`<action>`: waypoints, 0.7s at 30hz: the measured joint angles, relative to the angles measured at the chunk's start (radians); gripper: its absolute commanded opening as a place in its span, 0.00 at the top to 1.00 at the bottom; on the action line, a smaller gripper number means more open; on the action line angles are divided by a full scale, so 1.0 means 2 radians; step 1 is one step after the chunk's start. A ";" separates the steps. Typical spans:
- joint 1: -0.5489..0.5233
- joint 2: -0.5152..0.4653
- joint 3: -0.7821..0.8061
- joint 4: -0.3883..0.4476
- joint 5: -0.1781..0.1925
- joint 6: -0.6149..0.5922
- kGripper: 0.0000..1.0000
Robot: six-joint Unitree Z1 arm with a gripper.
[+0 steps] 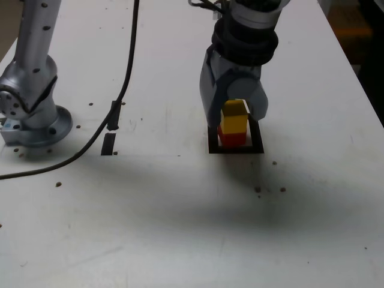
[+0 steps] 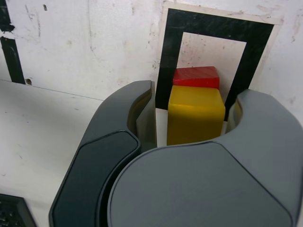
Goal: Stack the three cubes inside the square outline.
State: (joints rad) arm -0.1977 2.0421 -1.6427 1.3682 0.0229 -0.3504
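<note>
The yellow cube (image 1: 234, 120) (image 2: 195, 118) rests on top of the red cube (image 1: 231, 138) (image 2: 196, 77), and both stand inside the black square outline (image 1: 235, 149) (image 2: 213, 26). My gripper (image 1: 235, 111) (image 2: 195, 98) is lowered around the yellow cube, one finger on each side. The wrist view shows a narrow strip of white table between the cube and the darker finger, so the gripper is open and the cube sits free. The green cube appears in neither view.
My grey arm base (image 1: 30, 90) stands at the exterior view's left, and a black cable (image 1: 120, 90) runs down past it. Two short black strips (image 1: 114, 114) (image 1: 108, 144) lie beside the cable. The white table's edge (image 1: 360, 78) slants along the exterior view's right.
</note>
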 measured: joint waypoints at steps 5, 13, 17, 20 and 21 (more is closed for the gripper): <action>0.000 -0.002 -0.004 0.013 0.003 0.000 0.08; 0.027 -0.063 0.009 0.074 0.035 0.024 0.02; 0.078 -0.064 0.035 0.060 0.041 0.088 0.02; 0.113 -0.055 0.045 0.032 0.042 0.125 0.02; 0.118 -0.049 0.049 0.023 0.042 0.132 0.02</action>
State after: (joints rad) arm 0.0390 1.9442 -1.5455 1.4134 0.1061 -0.0855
